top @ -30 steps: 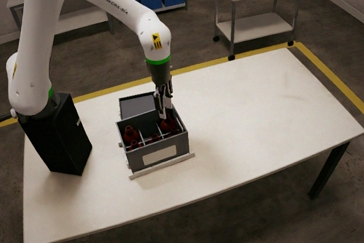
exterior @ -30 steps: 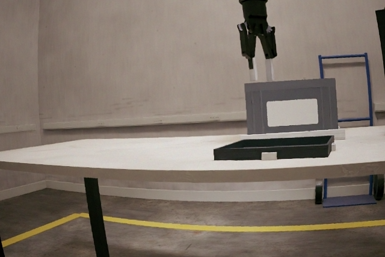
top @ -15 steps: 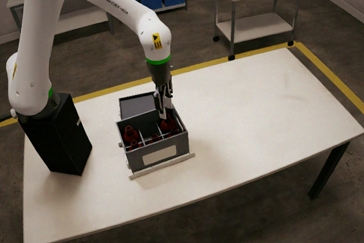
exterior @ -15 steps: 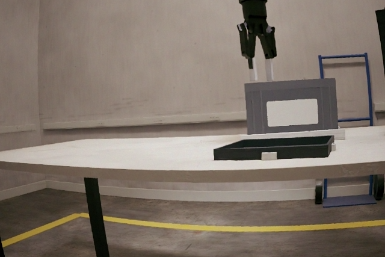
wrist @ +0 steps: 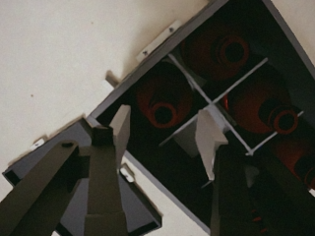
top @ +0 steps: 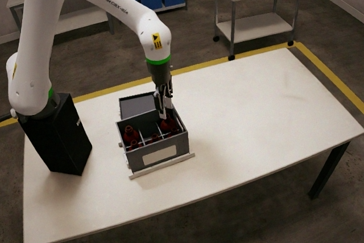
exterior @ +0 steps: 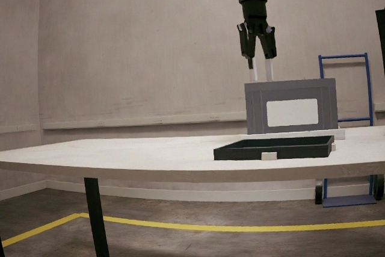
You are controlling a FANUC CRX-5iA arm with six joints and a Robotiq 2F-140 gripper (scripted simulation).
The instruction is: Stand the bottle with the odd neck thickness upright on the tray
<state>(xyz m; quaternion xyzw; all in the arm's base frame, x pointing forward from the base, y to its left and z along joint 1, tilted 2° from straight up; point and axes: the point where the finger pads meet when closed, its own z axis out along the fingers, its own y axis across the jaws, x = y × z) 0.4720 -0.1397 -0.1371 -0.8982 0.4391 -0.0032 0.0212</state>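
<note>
The grey crate (top: 182,146) (exterior: 256,117) holds several red-brown bottles, all upright; its back middle compartment is empty. The gripper (top: 166,112) (exterior: 261,79) (wrist: 163,115) points down, partly open, at the crate's back right compartment in the top view. In the wrist view the mouth of that compartment's bottle (top: 167,124) (wrist: 148,98) shows between the fingertips, with gaps on both sides. Other bottles (top: 129,135) (wrist: 214,54) stand in the remaining compartments. I cannot tell which neck differs. The dark tray (top: 136,106) (exterior: 237,154) (wrist: 142,199) is empty beside the crate.
Thin dividers (wrist: 189,81) separate the compartments. A pale strip (top: 161,166) lies along the crate's front foot, and small pale blocks sit by the crate and tray. The arm's black pedestal (top: 56,140) stands left of the crate in the top view.
</note>
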